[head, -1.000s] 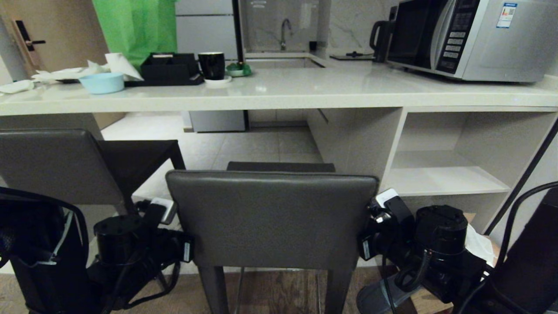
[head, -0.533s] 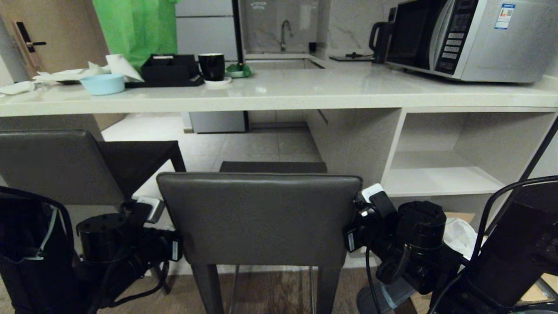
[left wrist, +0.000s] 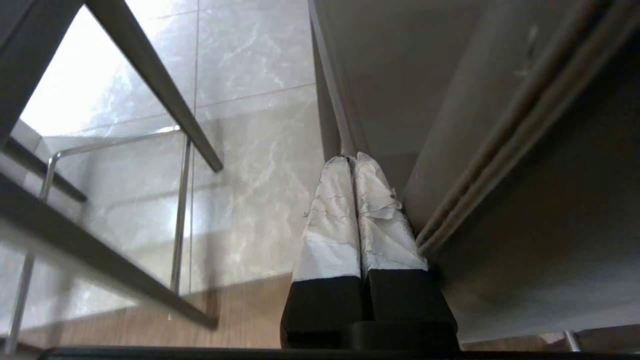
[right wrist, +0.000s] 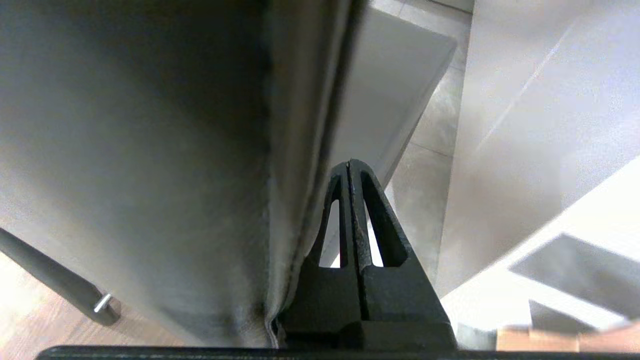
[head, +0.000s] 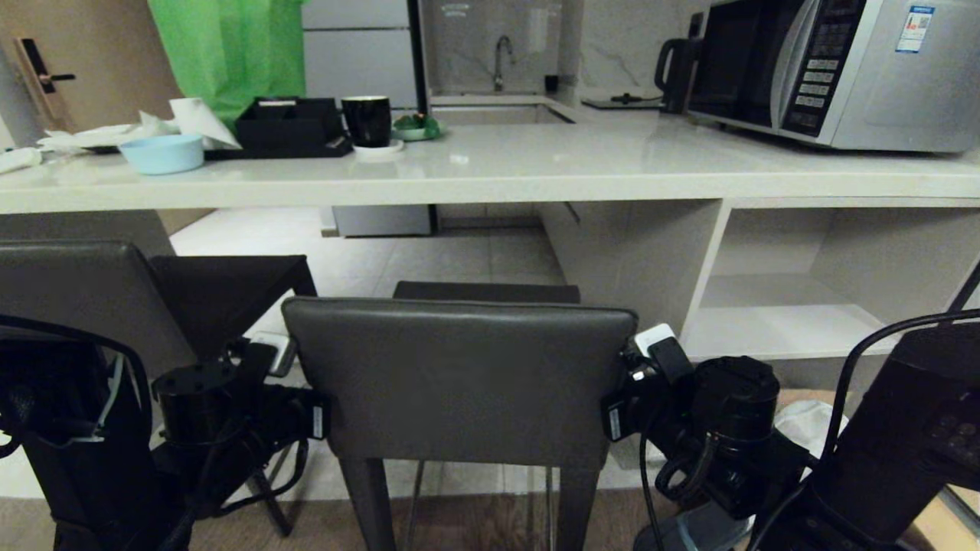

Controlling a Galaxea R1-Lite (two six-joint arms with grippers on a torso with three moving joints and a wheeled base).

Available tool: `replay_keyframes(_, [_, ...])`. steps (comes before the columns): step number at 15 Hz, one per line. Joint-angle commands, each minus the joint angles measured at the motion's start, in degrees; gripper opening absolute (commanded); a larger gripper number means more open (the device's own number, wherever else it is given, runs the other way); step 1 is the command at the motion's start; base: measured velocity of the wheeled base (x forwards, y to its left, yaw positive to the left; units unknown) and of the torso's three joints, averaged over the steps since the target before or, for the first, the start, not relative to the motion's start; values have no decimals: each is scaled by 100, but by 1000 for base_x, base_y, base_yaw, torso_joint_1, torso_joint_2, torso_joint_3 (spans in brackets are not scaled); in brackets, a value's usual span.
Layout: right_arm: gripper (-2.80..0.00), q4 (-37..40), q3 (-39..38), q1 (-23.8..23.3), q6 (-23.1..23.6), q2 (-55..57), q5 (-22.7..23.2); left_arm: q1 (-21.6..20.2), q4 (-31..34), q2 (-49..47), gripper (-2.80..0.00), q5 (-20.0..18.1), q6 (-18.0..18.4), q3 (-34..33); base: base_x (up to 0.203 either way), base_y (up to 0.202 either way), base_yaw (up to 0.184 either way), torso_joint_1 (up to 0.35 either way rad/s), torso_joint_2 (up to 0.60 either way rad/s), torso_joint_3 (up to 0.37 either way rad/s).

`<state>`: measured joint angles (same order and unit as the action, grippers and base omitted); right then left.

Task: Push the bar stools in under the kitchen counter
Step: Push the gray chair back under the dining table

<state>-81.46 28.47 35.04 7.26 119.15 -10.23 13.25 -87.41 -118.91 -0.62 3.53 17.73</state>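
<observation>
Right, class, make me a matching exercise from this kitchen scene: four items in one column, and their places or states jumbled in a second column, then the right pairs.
Column one:
1. microwave
2. light blue bowl
3. left end effector
4. black mug

Column two:
A. shut, beside the left edge of the middle bar stool's backrest
B. on the kitchen counter's far right end
C. on a white saucer, next to a black tray
D. near the counter's left end, by crumpled white paper

Pairs: 1-B, 2-D, 3-A, 4-C

Head high; wrists close beside stool (head: pixel 459 379).
</observation>
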Motion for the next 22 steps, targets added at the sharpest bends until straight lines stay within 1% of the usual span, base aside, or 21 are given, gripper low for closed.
replay_keyframes(1, [-280,-17,15,20,10,20,12,37,-26,-1,-280,-17,16,-6,195,0,4,2,-2,2])
replay_keyframes(10, [-280,-36,1,46,12,3,-5,46,-26,34,-280,-17,16,-32,190,0,1,4,2,3])
replay_keyframes(13, [-280,-36,-16,46,5,-15,-20,91,-26,137,-280,-69,4,-135,189,0,0,2,4,3])
replay_keyframes(15, [-280,-45,-59,20,-5,-83,-41,96,-26,213,-280,-22,-9,-233,101,0,4,9,3,1])
replay_keyframes(17, [-280,-32,-170,-19,-5,-297,-41,51,-26,437,-280,2,-17,-304,0,0,0,0,0,0])
replay_keyframes(19, [-280,-28,-355,-100,-5,-529,-42,-90,-26,709,-280,113,-29,-361,0,0,0,0,0,0])
replay_keyframes(21, [-280,-34,-571,-367,-56,-733,-37,-437,-26,876,-280,170,-63,-449,0,0,0,0,0,0])
replay_keyframes(22, [-280,-35,-630,-596,-112,-813,-25,-702,-26,896,-280,154,-73,-472,0,0,0,0,0,0])
